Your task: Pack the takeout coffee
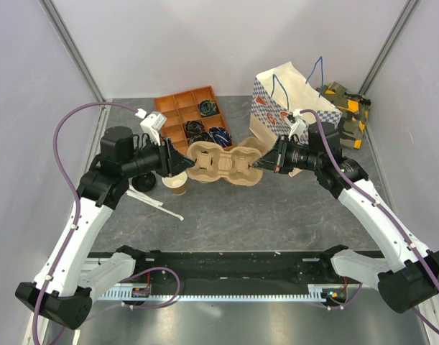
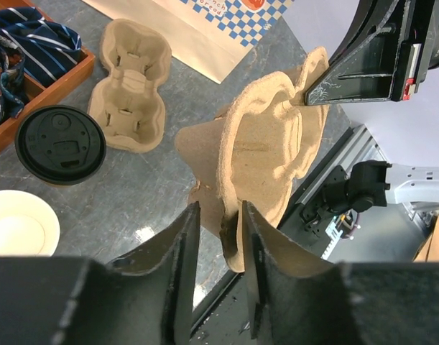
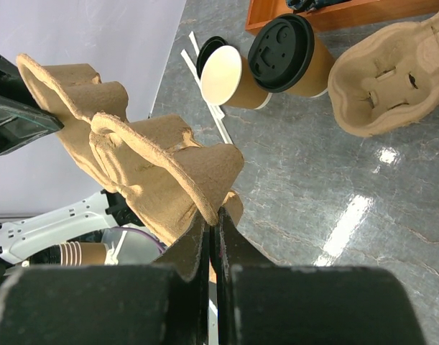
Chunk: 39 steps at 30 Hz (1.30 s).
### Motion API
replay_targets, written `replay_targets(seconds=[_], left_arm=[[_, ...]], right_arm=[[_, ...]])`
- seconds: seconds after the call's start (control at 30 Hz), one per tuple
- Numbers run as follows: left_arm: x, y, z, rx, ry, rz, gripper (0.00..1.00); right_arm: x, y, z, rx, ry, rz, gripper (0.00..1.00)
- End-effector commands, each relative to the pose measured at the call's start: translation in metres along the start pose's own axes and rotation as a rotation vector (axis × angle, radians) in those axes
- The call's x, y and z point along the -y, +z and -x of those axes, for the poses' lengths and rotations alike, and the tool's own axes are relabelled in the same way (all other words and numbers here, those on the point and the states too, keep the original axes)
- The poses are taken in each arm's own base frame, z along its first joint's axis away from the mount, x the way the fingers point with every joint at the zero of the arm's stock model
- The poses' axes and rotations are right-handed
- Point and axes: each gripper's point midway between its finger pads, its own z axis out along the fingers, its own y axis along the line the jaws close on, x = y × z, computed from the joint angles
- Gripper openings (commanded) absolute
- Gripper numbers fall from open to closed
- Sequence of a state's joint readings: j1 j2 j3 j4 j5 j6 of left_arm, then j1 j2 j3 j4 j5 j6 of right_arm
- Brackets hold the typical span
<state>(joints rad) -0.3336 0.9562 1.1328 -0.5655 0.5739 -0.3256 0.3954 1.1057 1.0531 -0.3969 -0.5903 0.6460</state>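
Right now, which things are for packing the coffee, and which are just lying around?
For the job: takeout coffee; lifted cup carrier; probably the paper bag.

Just lying about: lidless cup; spare carrier; loose lid; wooden tray.
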Motion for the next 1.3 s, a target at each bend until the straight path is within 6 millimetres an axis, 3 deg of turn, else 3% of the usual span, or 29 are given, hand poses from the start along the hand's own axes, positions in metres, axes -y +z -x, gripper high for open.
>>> replay_targets(seconds=[0.0, 0.13, 0.3, 0.4, 0.57, 0.7, 0.83, 0.93, 1.27], left_arm=[[0.001, 0.004, 0.009, 0.029, 0.011, -0.003, 0.33], [0.000, 0.006, 0.008, 0.023, 0.006, 0.001, 0.27], [0.001, 0.007, 0.008, 0.020, 0.001, -0.003, 0.28], [0.000, 0.007, 0.007, 0.018, 0.001, 0.001, 0.23], [0.000, 0.007, 0.006, 0.015, -0.006, 0.002, 0.03], [0.001, 0.008, 0.005, 0.011, -0.005, -0.005, 0.02], [0.001, 0.008, 0.004, 0.007, 0.000, -0.007, 0.02], [0.000, 0.007, 0.001, -0.002, 0.005, -0.012, 0.02], [0.000, 0.008, -0.012, -0.049, 0.042, -0.027, 0.02]], right_arm=[[-0.013, -0.004, 0.004, 0.020, -0.008, 0.043, 0.00], [-0.013, -0.004, 0.003, 0.018, -0.012, 0.045, 0.00], [-0.013, -0.004, 0.004, 0.022, -0.011, 0.042, 0.00], [-0.013, -0.003, 0.004, 0.020, -0.009, 0.040, 0.00], [-0.011, -0.003, 0.004, 0.021, -0.008, 0.034, 0.08], [-0.010, -0.003, 0.004, 0.021, -0.007, 0.031, 0.08], [-0.009, -0.001, 0.002, 0.012, -0.002, 0.030, 0.47], [-0.008, -0.003, 0.005, 0.025, -0.024, 0.021, 0.61], [-0.008, -0.004, 0.007, 0.011, -0.084, 0.012, 0.56]])
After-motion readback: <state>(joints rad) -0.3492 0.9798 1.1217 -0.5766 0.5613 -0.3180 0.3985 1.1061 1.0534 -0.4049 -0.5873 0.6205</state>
